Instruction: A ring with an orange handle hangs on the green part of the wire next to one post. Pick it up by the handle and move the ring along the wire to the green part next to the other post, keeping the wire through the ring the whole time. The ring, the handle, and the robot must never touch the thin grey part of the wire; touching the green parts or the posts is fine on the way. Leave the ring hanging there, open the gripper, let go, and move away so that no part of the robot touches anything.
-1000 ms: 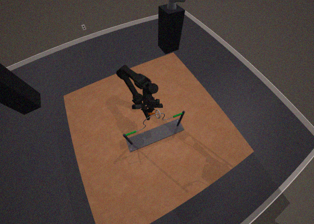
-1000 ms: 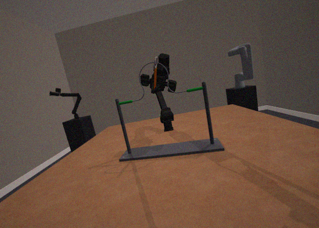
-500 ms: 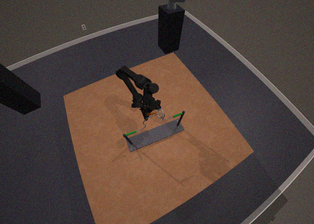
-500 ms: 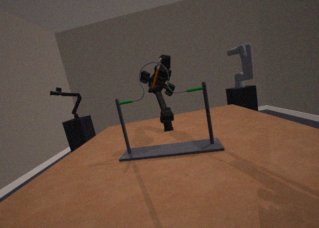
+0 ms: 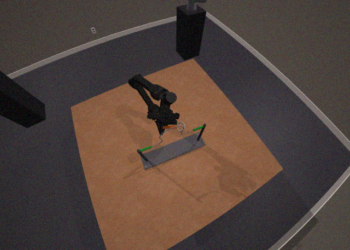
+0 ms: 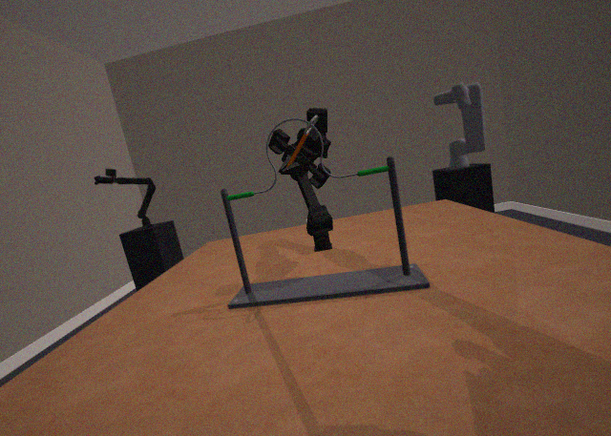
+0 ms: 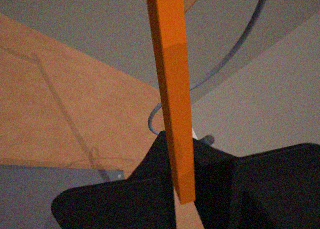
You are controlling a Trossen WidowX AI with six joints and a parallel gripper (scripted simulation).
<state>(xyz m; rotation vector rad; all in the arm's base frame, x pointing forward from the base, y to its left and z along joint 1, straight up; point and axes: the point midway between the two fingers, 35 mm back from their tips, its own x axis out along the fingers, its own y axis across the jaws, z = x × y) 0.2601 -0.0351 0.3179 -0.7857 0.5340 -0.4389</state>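
My gripper [image 5: 163, 128] [image 6: 291, 166] [image 7: 168, 135] is shut on the orange handle [image 5: 170, 127] [image 6: 299, 148] [image 7: 175, 89], near its end. The pale ring [image 5: 184, 126] [image 6: 314, 119] is at the upper right of the grey wire's arch in the exterior view, seen nearly edge-on; the wire appears to pass through it. Whether they touch cannot be told. The grey wire [image 5: 161, 140] [image 6: 267, 148] [image 7: 245, 34] joins a left green part [image 5: 145, 149] [image 6: 240, 196] and a right green part [image 5: 198, 128] [image 6: 373, 171]. The ring is out of the wrist view.
A left post [image 5: 143, 156] [image 6: 237, 244] and a right post [image 5: 200, 134] [image 6: 398, 219] stand on the grey base plate [image 5: 172, 151] [image 6: 335, 284]. The arm is behind the wire in the exterior view. Other robots on dark pedestals stand farther away.
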